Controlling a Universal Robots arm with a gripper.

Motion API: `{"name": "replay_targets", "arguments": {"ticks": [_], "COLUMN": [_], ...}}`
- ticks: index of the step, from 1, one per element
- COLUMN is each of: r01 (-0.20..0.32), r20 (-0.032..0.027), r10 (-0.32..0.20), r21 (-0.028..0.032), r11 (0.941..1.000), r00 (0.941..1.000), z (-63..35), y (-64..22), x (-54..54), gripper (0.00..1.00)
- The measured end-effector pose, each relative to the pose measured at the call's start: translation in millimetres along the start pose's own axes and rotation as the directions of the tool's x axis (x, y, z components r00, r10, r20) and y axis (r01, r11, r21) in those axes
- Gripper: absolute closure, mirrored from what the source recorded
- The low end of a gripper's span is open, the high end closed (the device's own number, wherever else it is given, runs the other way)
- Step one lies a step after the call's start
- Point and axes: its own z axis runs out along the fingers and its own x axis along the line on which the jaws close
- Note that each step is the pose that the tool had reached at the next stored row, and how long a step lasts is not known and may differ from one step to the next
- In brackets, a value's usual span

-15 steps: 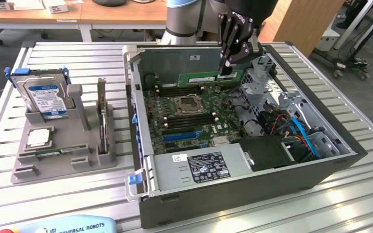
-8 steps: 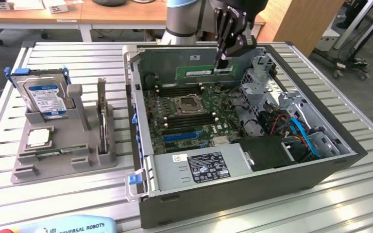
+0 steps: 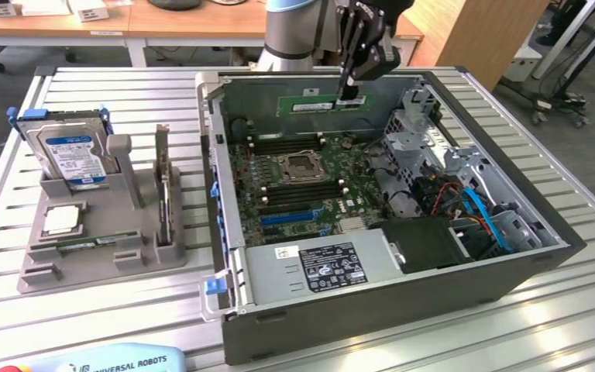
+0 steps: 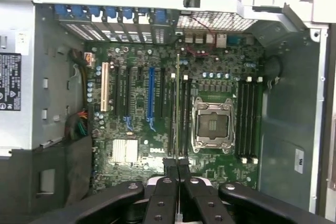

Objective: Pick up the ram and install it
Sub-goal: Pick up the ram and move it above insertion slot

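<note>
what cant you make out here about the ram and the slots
The ram: its label print is too small in the exterior view, and the wrist view meets the stick edge-on.
Which slot sits under it: in the wrist view its own edge covers that strip of the motherboard.
Its height over the board: neither view settles it.
The arm above the gripper: cut off by the exterior view's top edge.

Silver ribbed metal table top: brushed, dull sheen. Pale wooden desk at the exterior view's upper left: smooth. Dark grey sheet-metal computer case is matt-painted outside and bare satin steel inside, around a green lacquered motherboard; the grey moulded plastic holder is matt. Black gripper is matt; the long thin green circuit-board ram it holds is semi-gloss.
</note>
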Motion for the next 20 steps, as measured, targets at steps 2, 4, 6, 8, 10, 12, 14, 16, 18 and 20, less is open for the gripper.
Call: {"name": "replay_targets", "arguments": {"ticks": [2,4,6,8,10,12,14,16,18,20], "r01": [0.0,0.0,0.0,0.0,0.0,0.0,0.0,0.0,0.0,0.0], "r20": [0.0,0.0001,0.0001,0.0001,0.0001,0.0002,0.0001,0.0002,0.0001,0.0001], "r10": [0.0,0.0,0.0,0.0,0.0,0.0,0.0,0.0,0.0,0.0], "r21": [0.0001,0.0001,0.0,0.0,0.0,0.0001,0.0001,0.0001,0.0001,0.0], "r11": [1.0,1.0,1.0,1.0,1.0,1.0,1.0,1.0,1.0,1.0], "r00": [1.0,1.0,1.0,1.0,1.0,1.0,1.0,1.0,1.0,1.0], "z": [0.1,0.2,0.3,0.2,0.2,0.5,1.7,4.0,6.9,10.4], "y": [-0.2,-0.3,-0.4,-0.4,-0.4,-0.4,-0.5,-0.5,-0.6,-0.7], "x": [-3.4,-6.2,-7.8,-8.0,-8.0,-8.1,-8.1,-8.0,-7.9,-7.9], "gripper": [0.89,0.89,0.89,0.89,0.89,0.89,0.89,0.89,0.89,0.89]}}
